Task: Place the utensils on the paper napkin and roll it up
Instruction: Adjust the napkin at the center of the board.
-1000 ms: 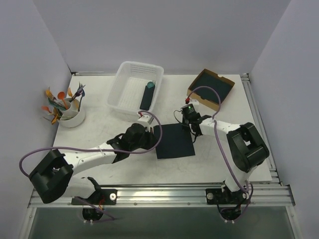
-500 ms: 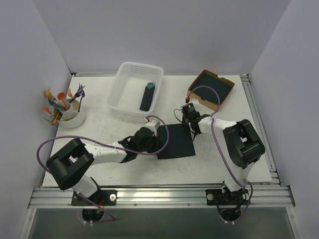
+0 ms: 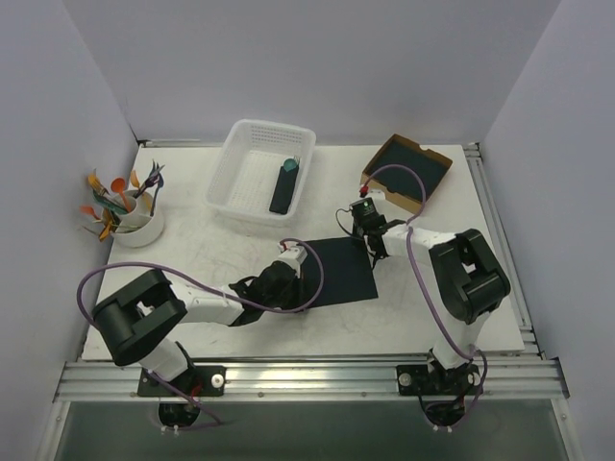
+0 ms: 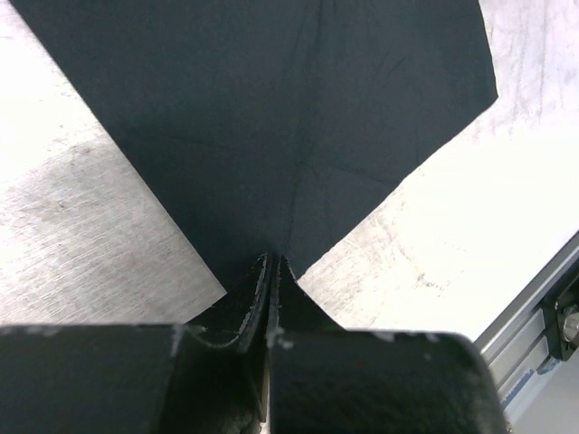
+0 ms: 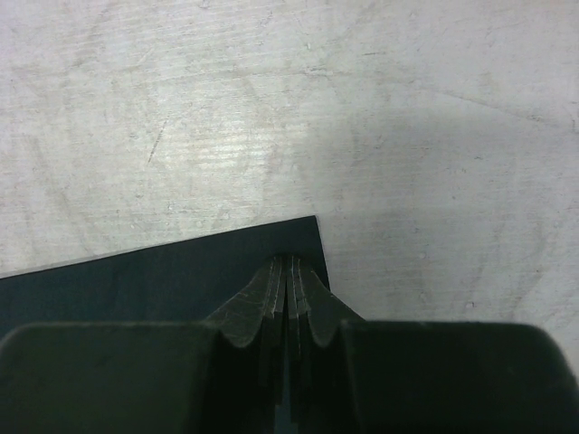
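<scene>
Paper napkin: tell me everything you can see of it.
The paper napkin is one thin, near-black square sheet, matte and unfolded, lying flat mid-table on the white table. Nothing lies on it. The left gripper is shut on a left corner, creases fanning out from there; the right gripper is shut on its far-right corner.

Top view: napkin [image 3: 338, 272] near-left corner hidden under left gripper [image 3: 296, 277]; far-right corner hidden under right gripper [image 3: 368, 240]. Left wrist view: napkin cut off at top edge. Right wrist view: cut off at left edge. Utensils [image 3: 117, 184] in cup [image 3: 139, 229] too small to tell types.
</scene>
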